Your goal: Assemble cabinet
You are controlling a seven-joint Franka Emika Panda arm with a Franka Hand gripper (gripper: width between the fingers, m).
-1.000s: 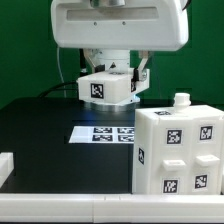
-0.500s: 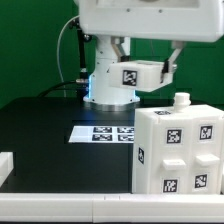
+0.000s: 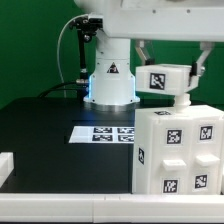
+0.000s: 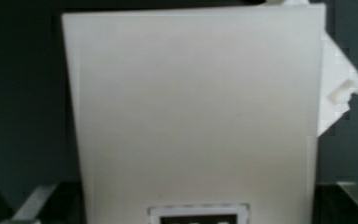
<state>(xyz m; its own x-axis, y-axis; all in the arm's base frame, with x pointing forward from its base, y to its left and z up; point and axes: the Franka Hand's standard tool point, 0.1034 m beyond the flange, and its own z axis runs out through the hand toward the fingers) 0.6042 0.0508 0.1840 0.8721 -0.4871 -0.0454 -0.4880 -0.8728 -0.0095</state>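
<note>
Exterior view: the gripper (image 3: 168, 78) hangs above the black table (image 3: 40, 130), toward the view's right, with a white panel (image 3: 168, 79) clamped between its two fingers. One finger (image 3: 143, 52) shows on the panel's left, the other on its right, both pressed to the panel's ends. Jaws are spread wide but closed on the part, not free. The panel carries a square tag facing the camera and sits slightly tilted, held clear of everything below.

Directly under it stands the box (image 3: 178, 150), the white cabinet body, at the lower right of the view. Its front shows several tags and two small protruding handles. A small knob (image 3: 183, 100) sticks up from its top; the panel hovers just above the knob, and whether they touch cannot be told.

The marker board (image 3: 103, 133) lies flat on the table just left of the box. Another white part (image 3: 5, 164) shows at the view's left edge, cut off by the frame. The robot base (image 3: 110, 85) with its triangle sticker stands behind, against a green backdrop.

Wrist view: the panel (image 4: 190, 110) fills most of the frame as a plain white face, a tag partly visible at one end. Finger contact is not visible here.
</note>
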